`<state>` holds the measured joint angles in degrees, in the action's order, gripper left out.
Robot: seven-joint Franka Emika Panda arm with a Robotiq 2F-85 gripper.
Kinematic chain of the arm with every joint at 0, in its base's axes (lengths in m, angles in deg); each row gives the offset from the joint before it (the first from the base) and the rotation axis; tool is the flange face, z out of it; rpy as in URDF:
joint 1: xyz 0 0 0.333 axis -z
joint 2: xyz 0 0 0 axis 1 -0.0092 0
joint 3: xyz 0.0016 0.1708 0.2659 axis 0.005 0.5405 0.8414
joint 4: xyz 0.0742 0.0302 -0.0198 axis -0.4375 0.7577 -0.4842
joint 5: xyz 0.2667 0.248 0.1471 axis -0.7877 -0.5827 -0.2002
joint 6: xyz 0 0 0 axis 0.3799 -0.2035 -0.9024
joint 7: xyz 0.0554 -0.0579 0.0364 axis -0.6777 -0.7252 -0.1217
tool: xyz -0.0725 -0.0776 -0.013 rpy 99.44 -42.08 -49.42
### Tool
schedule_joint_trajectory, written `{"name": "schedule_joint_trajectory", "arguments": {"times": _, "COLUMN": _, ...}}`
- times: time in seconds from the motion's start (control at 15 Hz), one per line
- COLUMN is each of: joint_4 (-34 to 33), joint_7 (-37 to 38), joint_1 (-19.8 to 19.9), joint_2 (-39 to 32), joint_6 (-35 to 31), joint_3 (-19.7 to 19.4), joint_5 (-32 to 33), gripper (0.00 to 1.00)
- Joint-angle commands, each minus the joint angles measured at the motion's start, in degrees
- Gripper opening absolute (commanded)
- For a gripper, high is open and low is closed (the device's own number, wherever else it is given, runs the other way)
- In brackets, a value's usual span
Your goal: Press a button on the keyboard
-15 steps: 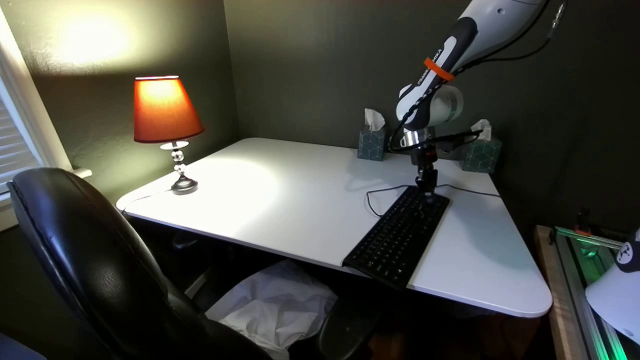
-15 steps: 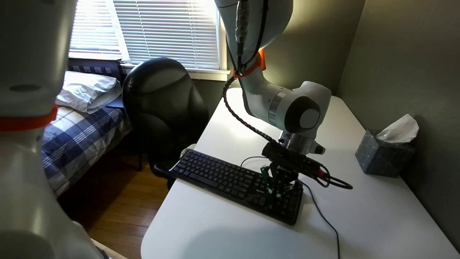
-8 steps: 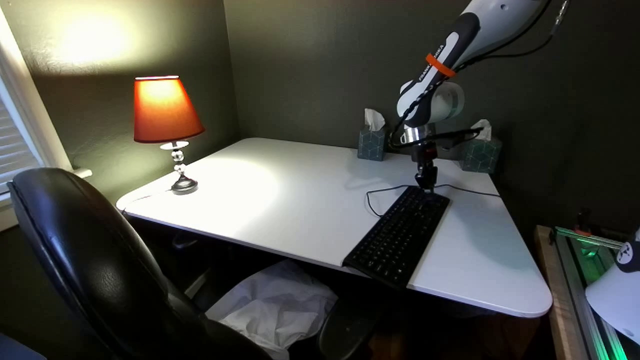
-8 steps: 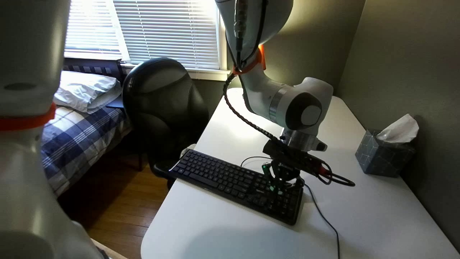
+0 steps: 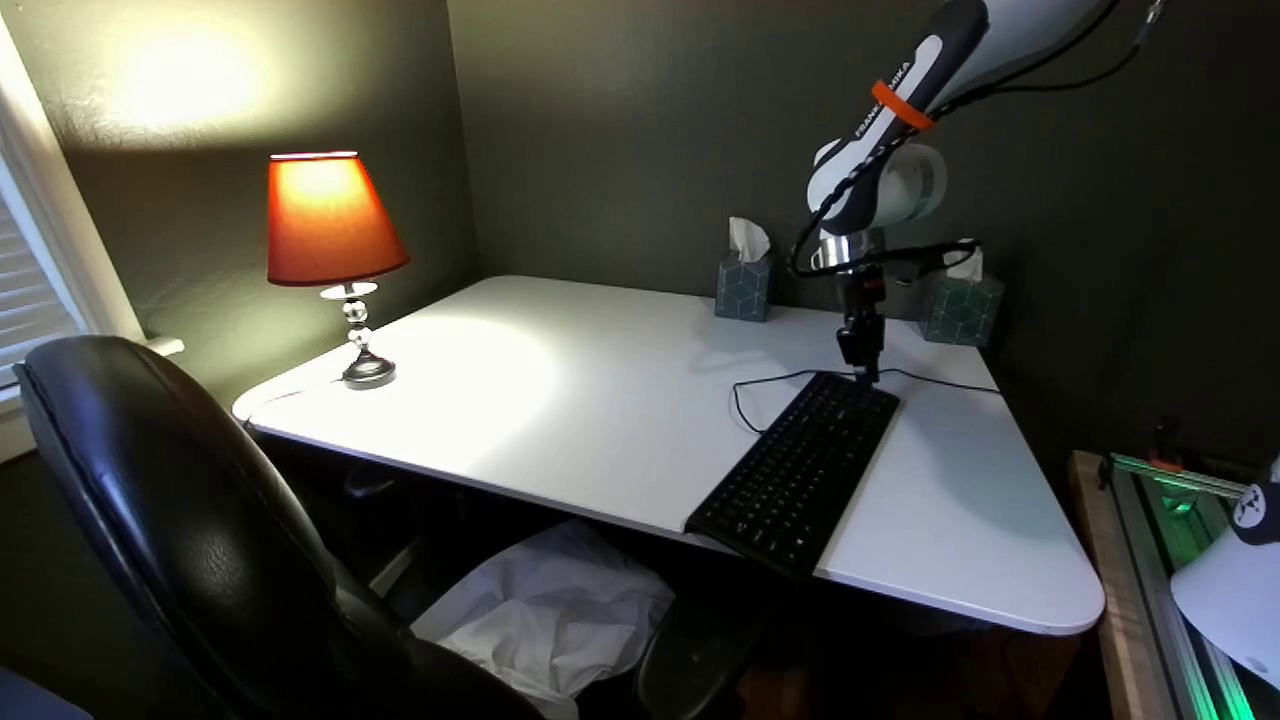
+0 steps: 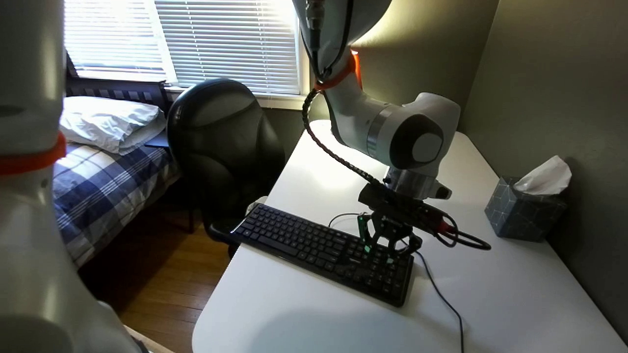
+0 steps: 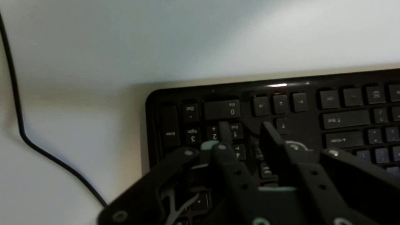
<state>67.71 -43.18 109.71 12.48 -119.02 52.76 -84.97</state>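
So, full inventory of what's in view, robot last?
desk: 1, white, by walls
walls: 2, olive, behind desk
keyboard: 1, black, on desk, one end overhanging
cable: 1, black, by keyboard
tissue boxes: 2, teal, on desk
lamp: 1, red shade, on desk
chair: 1, black, beside desk
bed: 1, blue plaid, near chair
pillow: at least 1, white, on bed
blinds: count unclear, white, behind chair
crumpled item: 1, white, below desk edge
metal frame: 1, silver, beside desk
plank: 1, brown, beside frame
floor: 1, brown, by bed
arm: 1, white and black, over desk
cords: several, black, along arm
tool: 1, black, open, over keyboard
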Motion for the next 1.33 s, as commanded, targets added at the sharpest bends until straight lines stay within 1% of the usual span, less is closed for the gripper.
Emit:
{"name": "schedule_joint_trajectory", "arguments": {"times": 0.0, "joint_4": 3.8, "joint_7": 0.97, "joint_1": -0.11, "joint_2": 3.85, "joint_6": -2.29, "joint_3": -0.59, "joint_5": 0.48, "gripper": 0.64}}
{"name": "schedule_joint_trajectory", "arguments": {"times": 0.07, "joint_4": 4.15, "joint_7": 1.08, "joint_1": -0.17, "joint_2": 4.4, "joint_6": -2.38, "joint_3": -0.73, "joint_5": 0.47, "gripper": 0.71}}
{"name": "schedule_joint_trajectory", "arguments": {"times": 0.13, "joint_4": 4.43, "joint_7": 1.18, "joint_1": -0.25, "joint_2": 4.85, "joint_6": -2.46, "joint_3": -0.87, "joint_5": 0.59, "gripper": 0.8}}
{"name": "schedule_joint_trajectory", "arguments": {"times": 0.33, "joint_4": 5.42, "joint_7": 1.57, "joint_1": -0.43, "joint_2": 6.33, "joint_6": -2.99, "joint_3": -1.25, "joint_5": 0.82, "gripper": 0.99}}
{"name": "schedule_joint_trajectory", "arguments": {"times": 0.87, "joint_4": 9.27, "joint_7": 3.79, "joint_1": -0.78, "joint_2": 11.16, "joint_6": -6.33, "joint_3": -2.55, "joint_5": 1.76, "gripper": 1.0}}
{"name": "schedule_joint_trajectory", "arguments": {"times": 1.27, "joint_4": 13.12, "joint_7": 6.14, "joint_1": -1.08, "joint_2": 15.78, "joint_6": -9.68, "joint_3": -3.67, "joint_5": 3.65, "gripper": 1.0}}
